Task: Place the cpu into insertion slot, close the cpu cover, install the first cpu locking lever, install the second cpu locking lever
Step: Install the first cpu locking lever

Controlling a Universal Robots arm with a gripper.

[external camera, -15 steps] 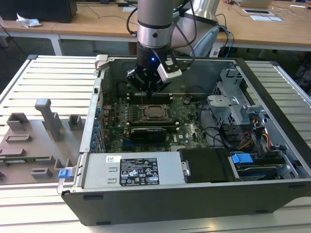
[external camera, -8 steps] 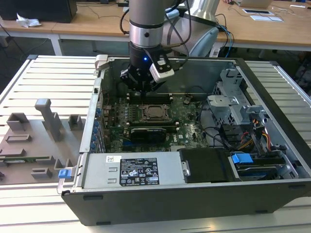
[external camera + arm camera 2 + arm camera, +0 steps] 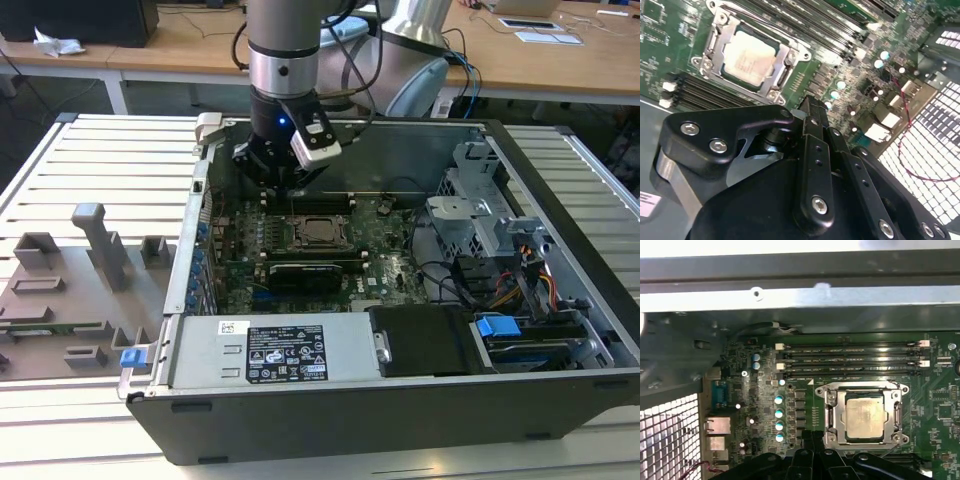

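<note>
The cpu [image 3: 318,231] [image 3: 749,59] [image 3: 865,415] lies flat in the socket of the green motherboard [image 3: 380,262], its pale metal top showing. The silvery cpu cover [image 3: 784,74] [image 3: 832,412] lies down around it, framing the chip. My gripper [image 3: 283,188] [image 3: 810,106] [image 3: 809,437] hangs just above the board, beside the socket on the exterior view's left and a little farther back. Its black fingers are shut together with nothing between them, and they do not touch the socket.
The board sits inside an open computer case [image 3: 330,420] with tall metal walls. Memory slots [image 3: 850,360] run along two opposite sides of the socket. A drive cage [image 3: 480,215] and cables fill the exterior view's right. A grey fixture plate [image 3: 70,290] lies outside the case.
</note>
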